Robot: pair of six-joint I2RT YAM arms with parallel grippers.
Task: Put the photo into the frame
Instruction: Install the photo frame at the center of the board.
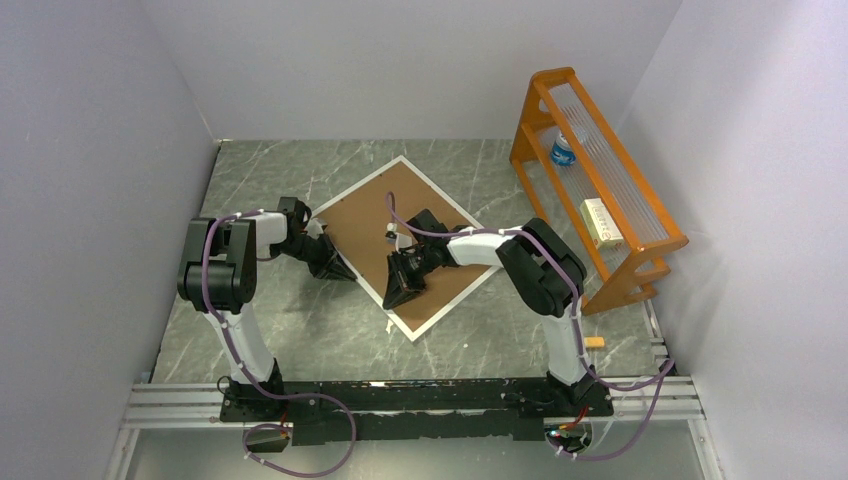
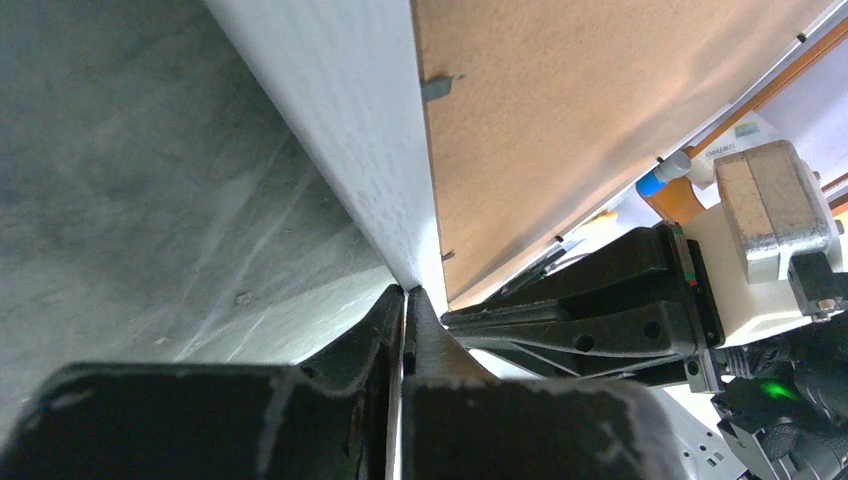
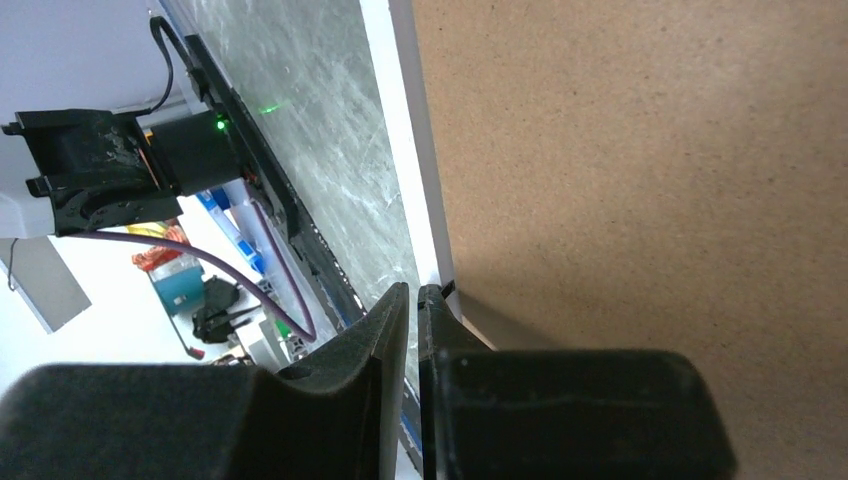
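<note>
Under right claw (image 1: 398, 296), frame (image 1: 448, 305) edge hidden

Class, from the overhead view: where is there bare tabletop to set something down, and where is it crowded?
Bare: the table back-left, between the frame and the walls; also the near strip between frame and arm bases. Crowded: the frame, under both arms, and the narrow gap by the orange rack.

Matt brown fibreboard backing (image 3: 650, 150), smooth white frame (image 2: 330, 110), smooth grey marbled tabletop (image 1: 300, 330).
</note>
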